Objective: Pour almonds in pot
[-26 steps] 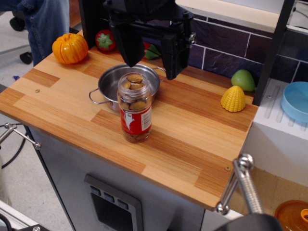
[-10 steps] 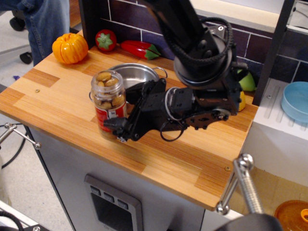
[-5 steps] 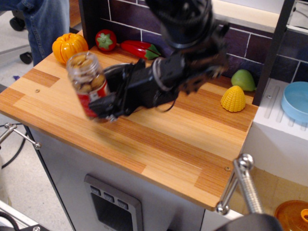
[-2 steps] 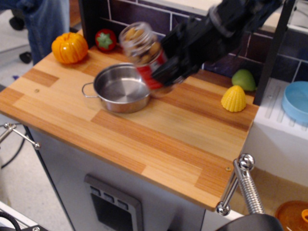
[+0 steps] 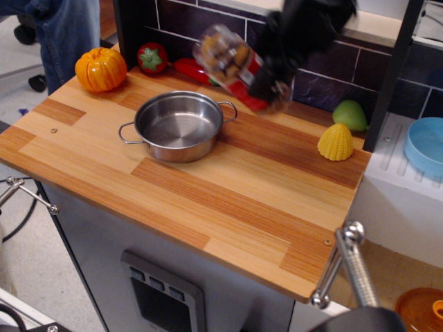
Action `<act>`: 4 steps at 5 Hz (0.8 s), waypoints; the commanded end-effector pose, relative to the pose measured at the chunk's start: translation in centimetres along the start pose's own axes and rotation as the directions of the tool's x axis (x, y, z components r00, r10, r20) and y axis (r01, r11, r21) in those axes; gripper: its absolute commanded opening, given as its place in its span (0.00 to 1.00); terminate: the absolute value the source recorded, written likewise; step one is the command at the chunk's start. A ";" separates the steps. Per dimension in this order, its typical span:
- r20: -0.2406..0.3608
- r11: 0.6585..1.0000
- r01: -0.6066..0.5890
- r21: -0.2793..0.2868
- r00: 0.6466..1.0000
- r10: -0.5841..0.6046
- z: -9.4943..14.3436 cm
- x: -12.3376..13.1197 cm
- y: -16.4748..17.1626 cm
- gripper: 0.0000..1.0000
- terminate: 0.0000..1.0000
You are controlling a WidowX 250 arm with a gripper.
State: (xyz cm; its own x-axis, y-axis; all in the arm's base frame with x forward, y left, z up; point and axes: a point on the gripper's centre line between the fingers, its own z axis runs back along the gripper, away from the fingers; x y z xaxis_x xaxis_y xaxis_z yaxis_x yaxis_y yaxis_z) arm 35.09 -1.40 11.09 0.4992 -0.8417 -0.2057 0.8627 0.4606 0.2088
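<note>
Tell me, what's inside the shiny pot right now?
Nothing shows inside the pot: its bare steel bottom is visible. The almonds are in the jar, held tilted in the air by the gripper, up behind the pot. The jar's far end is blurred.

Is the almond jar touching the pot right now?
Apart. The only view shows the almond jar held tilted in the air by the hand, above and behind the pot, with bare countertop visible between them.

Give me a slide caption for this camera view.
Gripper tilts jar of almonds above the empty pot.
</note>
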 end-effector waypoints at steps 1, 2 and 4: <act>0.304 1.000 -0.019 -0.010 0.952 0.021 3.3 -3.0 2.4 0.00 0.00; 0.415 0.999 -0.025 -0.020 0.909 0.031 3.5 -3.3 2.5 0.00 0.00; 0.591 0.982 -0.188 0.020 0.795 0.140 3.8 -3.2 2.5 0.00 0.00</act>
State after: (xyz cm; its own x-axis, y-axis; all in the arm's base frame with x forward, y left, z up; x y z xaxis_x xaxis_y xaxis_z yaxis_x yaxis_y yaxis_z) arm 35.79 0.46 13.52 0.5073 -0.7600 0.4062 0.7601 0.6167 0.2046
